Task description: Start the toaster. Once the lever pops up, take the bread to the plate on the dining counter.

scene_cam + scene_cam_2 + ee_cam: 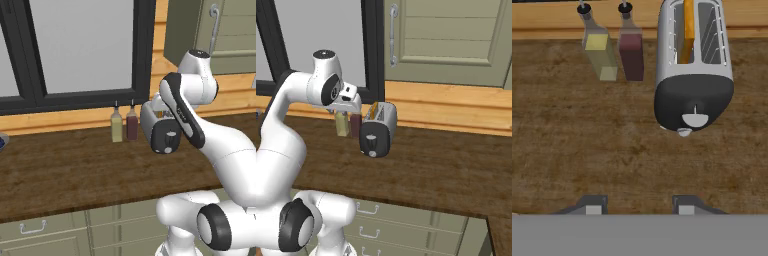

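- The rounded silver-white toaster [694, 65] with a black end panel stands on the dark-brown wood-grain counter [587, 145], just beside two bottles, one yellow [601, 54] and one dark red [631, 54].
- A tan-edged slice of bread [687, 31] stands in its left slot.
- The white arm bends over the counter; its gripper [637, 206] hovers in front of the toaster, jaws partly apart and empty.
- In the left base view the arm hides part of the toaster.

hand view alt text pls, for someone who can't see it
Looking down on a silver toaster with a black end panel and grey knob, standing on a dark wood counter, with an orange-tan slice upright in its left slot. Left of it stand a yellow bottle and a dark red bottle; the claw hangs above the counter, holding nothing.
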You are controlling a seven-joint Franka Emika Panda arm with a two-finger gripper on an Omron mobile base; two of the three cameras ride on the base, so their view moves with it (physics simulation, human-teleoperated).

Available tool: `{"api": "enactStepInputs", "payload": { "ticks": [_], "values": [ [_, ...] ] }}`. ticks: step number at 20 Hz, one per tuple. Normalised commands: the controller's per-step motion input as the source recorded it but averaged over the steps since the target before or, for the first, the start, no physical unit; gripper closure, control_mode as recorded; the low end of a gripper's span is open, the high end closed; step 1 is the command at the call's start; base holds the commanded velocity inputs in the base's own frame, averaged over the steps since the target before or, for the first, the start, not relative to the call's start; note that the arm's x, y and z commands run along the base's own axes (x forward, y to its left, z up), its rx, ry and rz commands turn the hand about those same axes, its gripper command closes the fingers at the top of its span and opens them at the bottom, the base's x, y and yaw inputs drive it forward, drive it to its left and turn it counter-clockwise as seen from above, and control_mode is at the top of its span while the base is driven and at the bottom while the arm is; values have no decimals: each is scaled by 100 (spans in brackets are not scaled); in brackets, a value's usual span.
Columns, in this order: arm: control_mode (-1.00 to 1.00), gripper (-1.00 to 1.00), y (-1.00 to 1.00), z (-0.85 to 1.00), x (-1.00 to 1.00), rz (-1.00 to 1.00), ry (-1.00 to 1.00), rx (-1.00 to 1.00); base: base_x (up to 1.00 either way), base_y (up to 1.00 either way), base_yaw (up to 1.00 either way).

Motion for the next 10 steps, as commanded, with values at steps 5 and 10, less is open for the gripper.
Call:
{"api": "enactStepInputs", "payload": {
  "ticks": [5, 10],
  "values": [
    [-100, -100, 0, -6, 0, 0, -4, 0, 0, 0, 0],
    [-100, -100, -17, -27, 1, 0, -1, 0, 0, 0, 0]
  ]
}}
